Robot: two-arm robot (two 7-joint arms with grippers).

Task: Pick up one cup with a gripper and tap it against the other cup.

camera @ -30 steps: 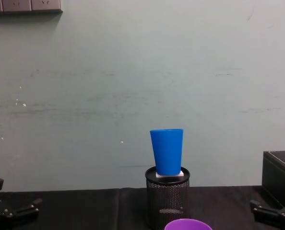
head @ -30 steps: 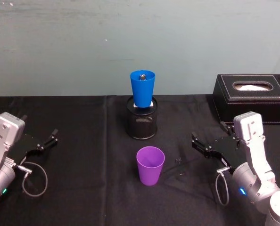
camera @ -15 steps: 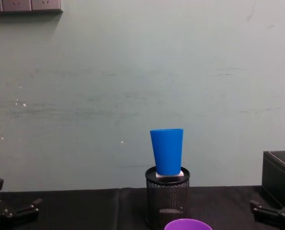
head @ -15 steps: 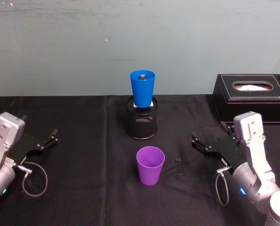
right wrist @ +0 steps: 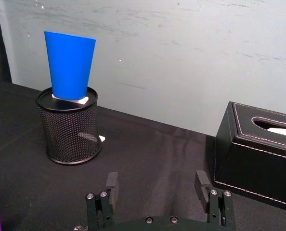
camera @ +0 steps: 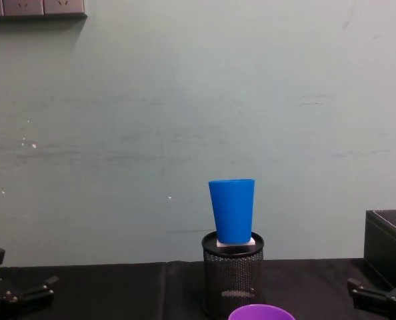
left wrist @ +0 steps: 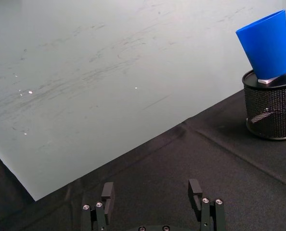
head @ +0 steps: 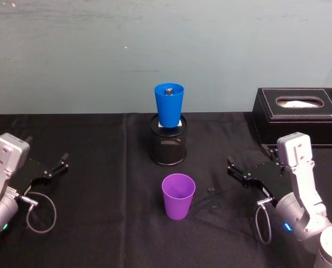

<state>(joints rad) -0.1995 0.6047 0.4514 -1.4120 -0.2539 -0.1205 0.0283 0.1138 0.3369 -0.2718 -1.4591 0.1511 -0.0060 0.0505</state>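
Purple cup [head: 178,195] upright at near centre of the black table [head: 99,223], long axis vertical, left of the right gripper [head: 245,169], the nearer of 2. Blue cup [head: 169,104] farther back on a mesh holder [head: 168,148]. Both grippers wide, empty; left gripper [head: 60,165] parked far left.

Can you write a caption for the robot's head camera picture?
Purple cup waits upright between two open hands, left hand and right hand; blue cup sits on a black mesh holder.
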